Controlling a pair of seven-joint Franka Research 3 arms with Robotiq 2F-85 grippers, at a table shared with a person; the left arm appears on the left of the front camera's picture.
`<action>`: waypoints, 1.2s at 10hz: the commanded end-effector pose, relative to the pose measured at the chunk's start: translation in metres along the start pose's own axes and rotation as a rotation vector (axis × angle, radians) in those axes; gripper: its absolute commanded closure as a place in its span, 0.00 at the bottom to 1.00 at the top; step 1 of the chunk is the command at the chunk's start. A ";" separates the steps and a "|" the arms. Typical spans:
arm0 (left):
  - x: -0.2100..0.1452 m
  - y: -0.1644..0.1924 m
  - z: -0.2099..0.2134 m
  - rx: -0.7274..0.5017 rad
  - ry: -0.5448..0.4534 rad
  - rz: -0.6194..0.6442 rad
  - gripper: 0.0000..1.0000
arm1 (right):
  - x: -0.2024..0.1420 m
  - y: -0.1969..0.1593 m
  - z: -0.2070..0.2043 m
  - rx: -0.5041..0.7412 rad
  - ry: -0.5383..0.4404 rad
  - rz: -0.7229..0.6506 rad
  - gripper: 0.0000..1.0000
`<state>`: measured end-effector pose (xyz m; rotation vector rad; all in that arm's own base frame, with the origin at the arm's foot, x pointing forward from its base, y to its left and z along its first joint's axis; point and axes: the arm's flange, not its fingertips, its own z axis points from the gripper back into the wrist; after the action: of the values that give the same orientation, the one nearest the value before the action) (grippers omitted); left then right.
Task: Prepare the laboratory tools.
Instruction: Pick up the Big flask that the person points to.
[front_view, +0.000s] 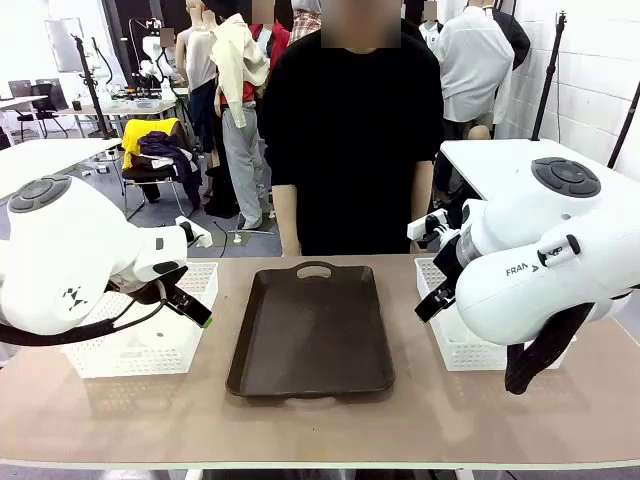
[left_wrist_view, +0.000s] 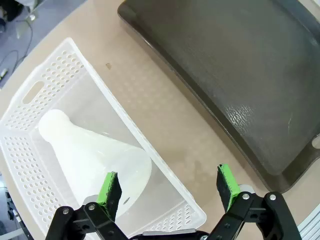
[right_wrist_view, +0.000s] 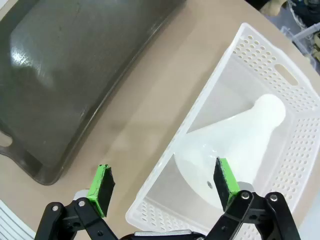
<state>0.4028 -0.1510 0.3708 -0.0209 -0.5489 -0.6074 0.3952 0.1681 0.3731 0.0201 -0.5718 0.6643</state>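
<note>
A frosted-white conical flask lies on its side in the white mesh basket on the left of the table. My left gripper hangs open above that basket's wall; one green pad is over the flask's base and the other is over bare table. A second flask lies on its side in the right basket. My right gripper is open above its wall in the same way. In the front view the left gripper and right gripper flank the dark brown tray.
The dark tray lies in the middle of the table with nothing on it. The left basket and right basket stand at either side of it. A person in a black shirt stands at the far edge.
</note>
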 end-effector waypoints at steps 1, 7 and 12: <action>0.000 0.000 0.000 0.000 -0.001 0.000 0.00 | 0.000 0.000 0.000 0.000 0.000 0.000 0.00; 0.000 0.000 0.000 0.000 -0.001 0.000 0.00 | 0.000 0.000 0.000 0.000 0.000 0.000 0.00; 0.000 0.000 0.000 0.000 -0.001 0.000 0.00 | 0.000 0.000 0.000 0.000 0.000 0.000 0.00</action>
<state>0.4024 -0.1522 0.3707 -0.0202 -0.5490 -0.6105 0.3952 0.1683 0.3731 0.0195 -0.5718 0.6649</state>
